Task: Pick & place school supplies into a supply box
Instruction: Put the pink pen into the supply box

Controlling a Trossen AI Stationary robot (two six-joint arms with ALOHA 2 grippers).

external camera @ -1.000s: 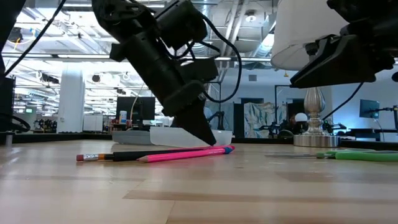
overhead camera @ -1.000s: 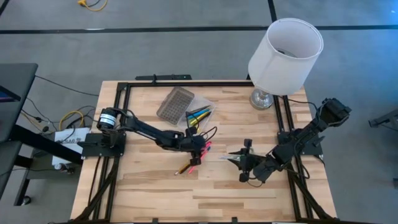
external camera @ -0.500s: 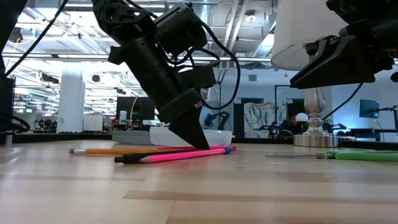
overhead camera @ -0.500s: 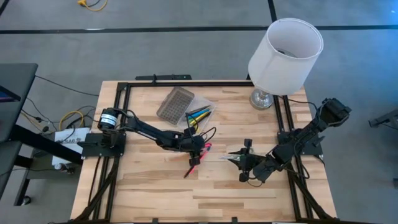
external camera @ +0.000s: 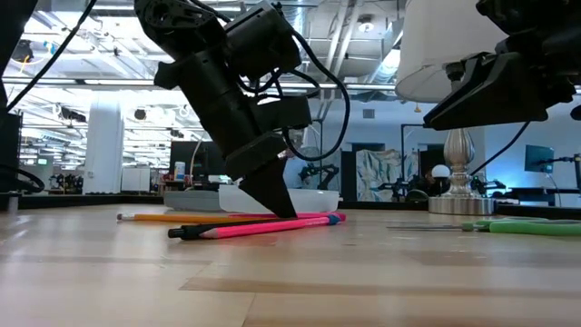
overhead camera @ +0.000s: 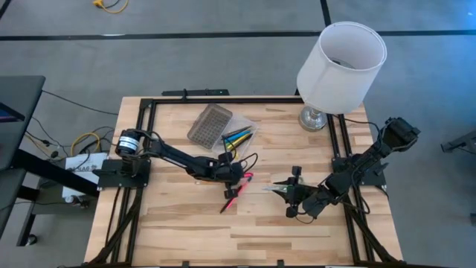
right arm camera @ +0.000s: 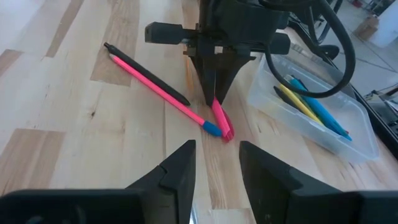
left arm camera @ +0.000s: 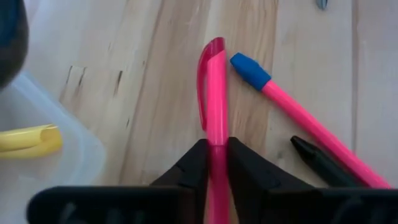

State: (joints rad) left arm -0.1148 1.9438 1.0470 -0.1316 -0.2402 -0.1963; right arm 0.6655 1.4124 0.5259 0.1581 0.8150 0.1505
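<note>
Gripping a pink pen (left arm camera: pixel 213 93), the left gripper (overhead camera: pixel 236 181) sits low at mid-table, fingers (left arm camera: pixel 186 171) clamped on the pen's barrel, tips down at the wood. The pen's clipped cap end sticks out past the fingertips, lying flat on the table (overhead camera: pixel 178 231). Just beside it, on one side, a pink pencil with a blue eraser (left arm camera: pixel 292 109) lies at an angle, eraser end almost touching the pen's cap; a dark pen (left arm camera: pixel 320 163) lies along that pencil. A yellow pencil (external camera: pixel 182 217) lies behind those two in the low view. On the gripper's other side, close by, is the clear supply box (right arm camera: pixel 311 115), open, with yellow and blue items (right arm camera: pixel 308 106) inside; its grey grid lid (overhead camera: pixel 209 125) rests just beyond, farther up the table. A white lamp (overhead camera: pixel 341 65) stands at the far right corner. The right gripper (overhead camera: pixel 291 190) waits well apart on the right side, fingers (right arm camera: pixel 177 171) spread with a gap between them, holding nothing. Green-handled scissors (external camera: pixel 522 227) lie on the table near it.
</note>
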